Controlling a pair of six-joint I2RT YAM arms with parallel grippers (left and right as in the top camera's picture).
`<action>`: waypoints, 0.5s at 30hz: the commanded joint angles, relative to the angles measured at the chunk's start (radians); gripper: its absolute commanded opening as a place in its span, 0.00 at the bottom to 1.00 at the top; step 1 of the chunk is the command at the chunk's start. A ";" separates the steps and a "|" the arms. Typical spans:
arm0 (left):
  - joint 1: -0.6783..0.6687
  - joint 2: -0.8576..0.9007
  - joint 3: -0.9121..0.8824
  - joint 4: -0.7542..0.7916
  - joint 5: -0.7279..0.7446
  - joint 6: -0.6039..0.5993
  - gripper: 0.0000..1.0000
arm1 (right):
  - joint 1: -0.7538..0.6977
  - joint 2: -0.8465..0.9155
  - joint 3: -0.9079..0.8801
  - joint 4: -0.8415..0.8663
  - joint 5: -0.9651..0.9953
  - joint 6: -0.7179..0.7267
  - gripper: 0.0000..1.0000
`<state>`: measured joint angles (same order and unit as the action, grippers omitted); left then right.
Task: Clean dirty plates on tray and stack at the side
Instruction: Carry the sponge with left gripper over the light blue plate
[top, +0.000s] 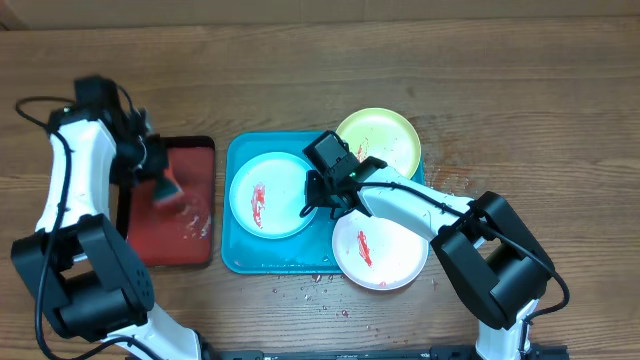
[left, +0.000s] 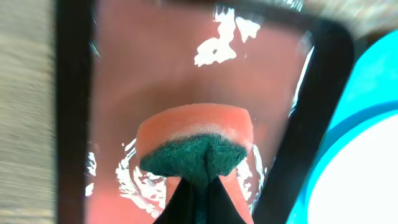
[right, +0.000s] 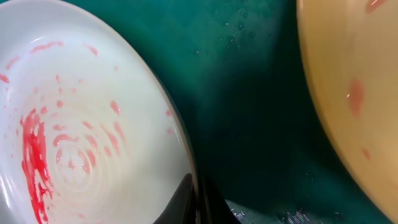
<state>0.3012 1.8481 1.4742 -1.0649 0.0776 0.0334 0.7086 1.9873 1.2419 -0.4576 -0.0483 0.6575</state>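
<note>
As the overhead view shows, tray (top: 236, 258): turquoise, on the desk (top: 500, 60); the light blue plate (top: 270, 195) lies inside it, while the yellow-green plate (top: 385, 140) and white plate (top: 385, 250) overhang its right corners.
Overhead, right claw (top: 322, 200): at the light blue plate's right edge.
Overhead, left claw (top: 160, 178): over the dark red tray (top: 185, 235), well apart from the plates.
Left wrist, sponge (left: 196, 140): pinched at its green scouring face, claw closed on it.
Right wrist, plate rim: runs between the nearly closed fingers (right: 180, 202), apparently clamped (red smears lie to their left).
Handling: probably light, stiff and slick when wet; best held by the raised rim.
</note>
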 joint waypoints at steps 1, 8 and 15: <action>-0.012 -0.032 0.078 -0.029 0.010 0.043 0.04 | 0.003 0.023 0.009 -0.005 -0.019 0.002 0.03; -0.180 -0.032 0.078 -0.040 0.161 0.101 0.04 | -0.011 0.023 0.009 -0.004 -0.090 0.002 0.04; -0.376 -0.023 -0.016 0.102 0.100 0.108 0.04 | -0.018 0.023 0.009 -0.023 -0.113 0.001 0.04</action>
<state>-0.0124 1.8458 1.5185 -0.9985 0.1833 0.1131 0.6937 1.9892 1.2419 -0.4656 -0.1261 0.6579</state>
